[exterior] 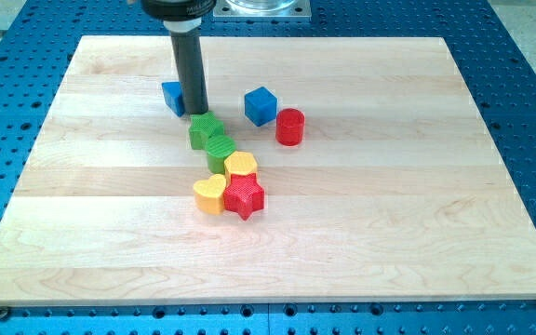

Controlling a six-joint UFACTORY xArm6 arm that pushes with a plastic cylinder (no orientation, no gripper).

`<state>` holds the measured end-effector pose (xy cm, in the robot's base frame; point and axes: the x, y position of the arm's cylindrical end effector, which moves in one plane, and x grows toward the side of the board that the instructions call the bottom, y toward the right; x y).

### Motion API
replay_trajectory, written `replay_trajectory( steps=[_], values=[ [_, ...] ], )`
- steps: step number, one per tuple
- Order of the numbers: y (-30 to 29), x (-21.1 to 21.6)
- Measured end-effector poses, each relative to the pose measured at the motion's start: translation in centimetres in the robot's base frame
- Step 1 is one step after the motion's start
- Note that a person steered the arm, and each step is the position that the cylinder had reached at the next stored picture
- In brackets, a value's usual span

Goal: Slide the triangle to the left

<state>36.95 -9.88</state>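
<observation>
My tip (196,113) is the lower end of a dark rod coming down from the view's top. It stands just right of a blue block (171,97), partly hidden by the rod, which looks like the triangle. The tip seems to touch it or stand very close. Just below the tip is a green block (205,131), with a second green block (220,152) below and right of it.
A blue cube (261,105) and a red cylinder (289,127) lie to the right of the tip. A yellow block (241,166), a yellow heart (210,194) and a red star (244,196) cluster below the green blocks on the wooden board (417,186).
</observation>
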Motion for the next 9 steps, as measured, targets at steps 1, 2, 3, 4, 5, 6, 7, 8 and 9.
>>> replay_trajectory(
  steps=[1, 2, 3, 4, 5, 6, 7, 8, 9],
  values=[
    [-3.0, 1.6],
    [-5.1, -0.5],
    [-5.7, 1.5],
    [-2.2, 3.1],
    [-1.1, 0.5],
    [-3.0, -1.7],
    [-2.2, 0.8],
    [0.3, 2.7],
    [1.2, -0.4]
  ],
)
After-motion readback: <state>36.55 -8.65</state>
